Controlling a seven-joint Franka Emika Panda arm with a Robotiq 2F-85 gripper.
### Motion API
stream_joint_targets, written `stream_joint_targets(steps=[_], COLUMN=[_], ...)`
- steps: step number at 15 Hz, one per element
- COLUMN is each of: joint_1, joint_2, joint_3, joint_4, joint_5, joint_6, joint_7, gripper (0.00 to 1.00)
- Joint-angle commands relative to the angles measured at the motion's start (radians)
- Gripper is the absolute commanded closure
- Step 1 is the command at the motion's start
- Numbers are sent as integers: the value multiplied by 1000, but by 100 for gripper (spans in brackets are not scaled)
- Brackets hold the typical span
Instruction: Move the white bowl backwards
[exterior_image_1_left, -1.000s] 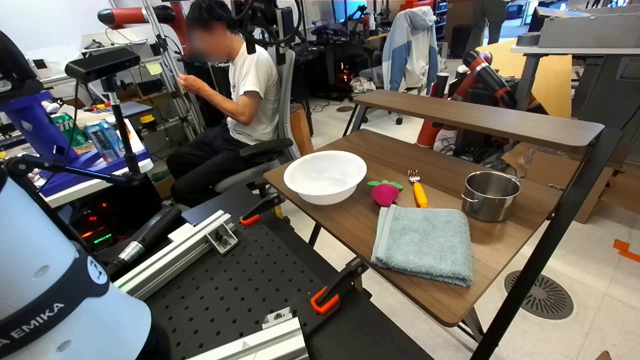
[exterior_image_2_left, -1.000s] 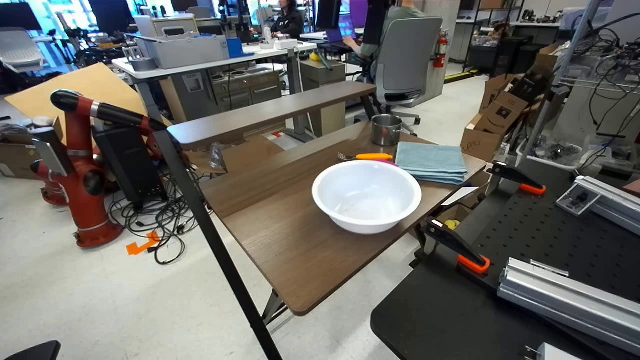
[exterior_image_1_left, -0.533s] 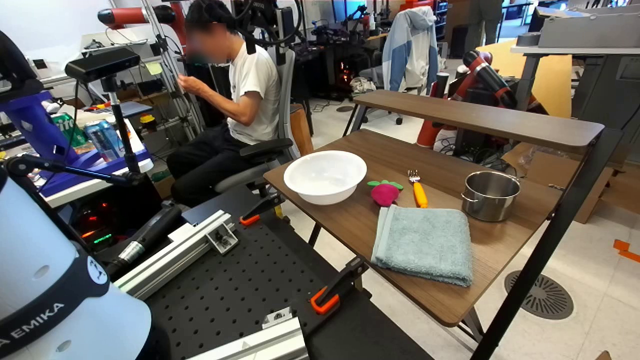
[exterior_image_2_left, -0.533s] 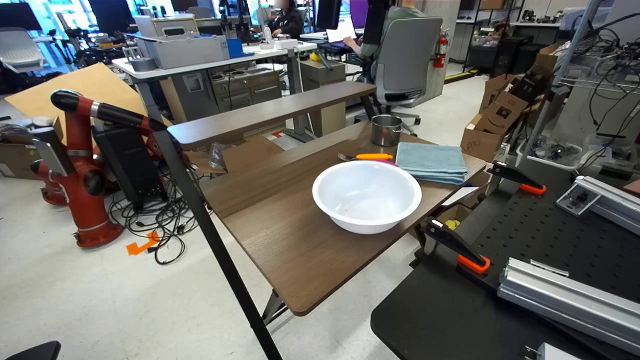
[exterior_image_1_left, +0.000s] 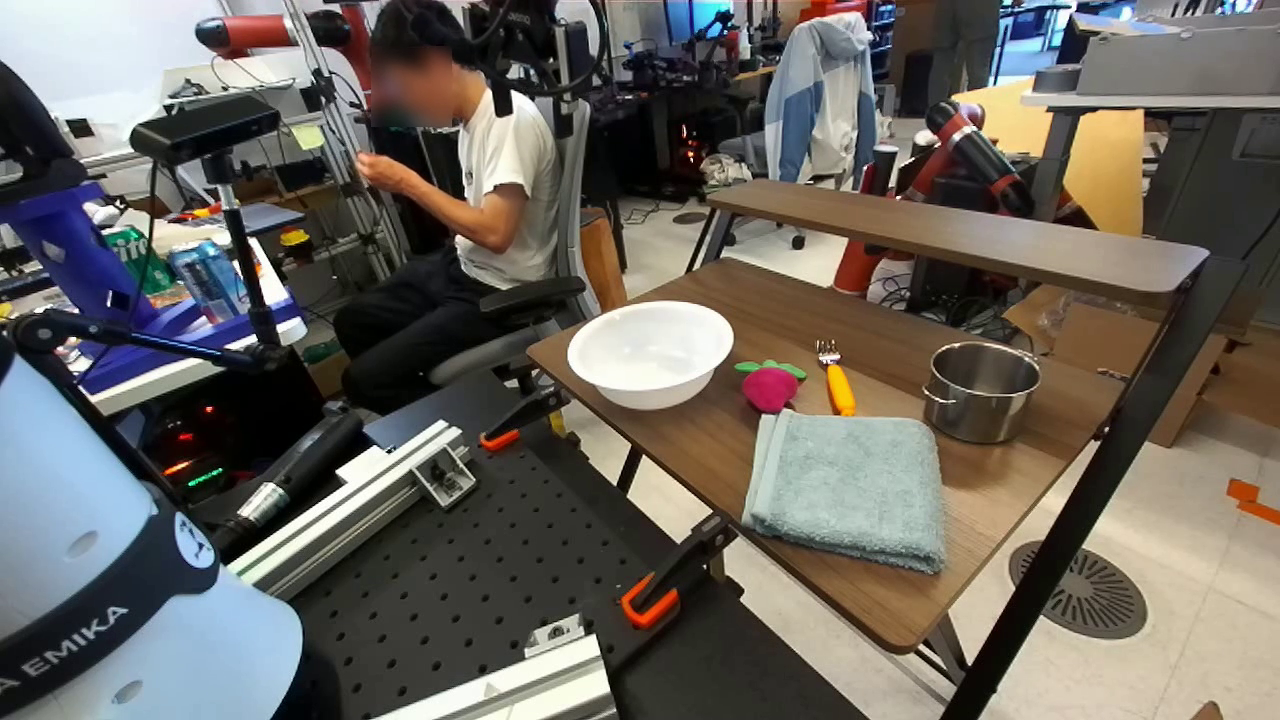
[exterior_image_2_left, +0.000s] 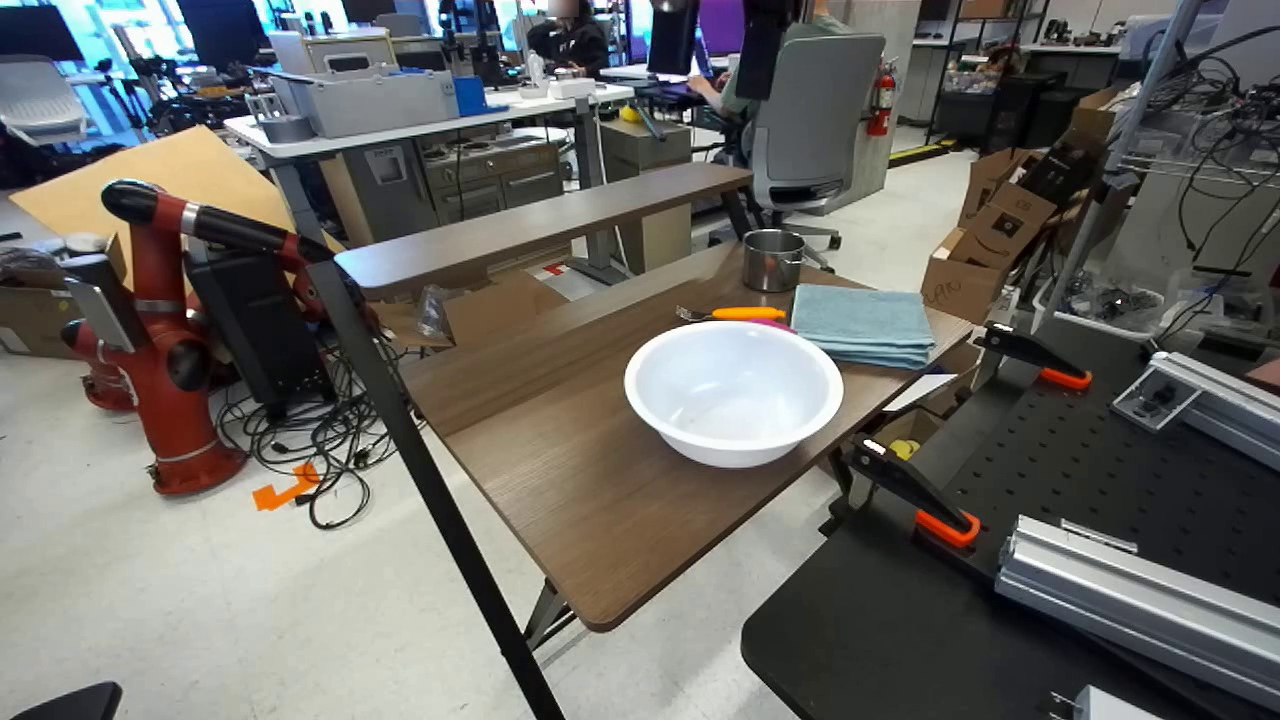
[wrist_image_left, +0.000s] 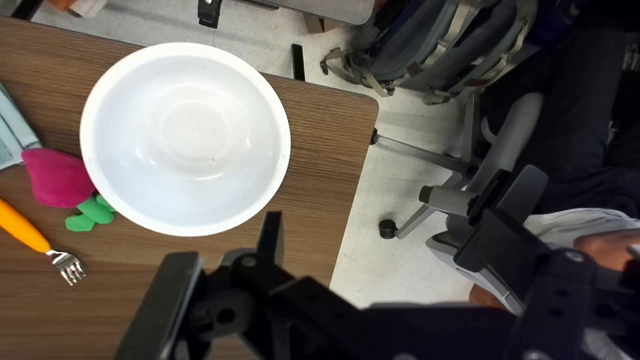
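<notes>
The fingers (wrist_image_left: 272, 237) were spread wide — holding nothing, clear of the white bowl (wrist_image_left: 185, 140), which stood on the bench (wrist_image_left: 325, 150) below them, ahead and to their left in the wrist view. Only that view showed a grey backpack (wrist_image_left: 445, 45) beyond them — only the exterior views, the metal pot (exterior_image_1_left: 985, 395).

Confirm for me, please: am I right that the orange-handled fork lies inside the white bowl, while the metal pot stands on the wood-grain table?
Not quite: the orange-handled fork lies on the wood-grain table, outside the white bowl, as the wrist view shows. The metal pot does stand on that table in both exterior views.
</notes>
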Motion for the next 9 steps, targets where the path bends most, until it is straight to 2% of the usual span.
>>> stream_joint_targets(steps=[1, 9], joint_1=[-27, -102], joint_2=[-10, 18], joint_3=[5, -46], joint_4=[-39, -164], joint_5=[-9, -9], joint_6=[11, 56], joint_7=[-44, -152], gripper=[0, 0])
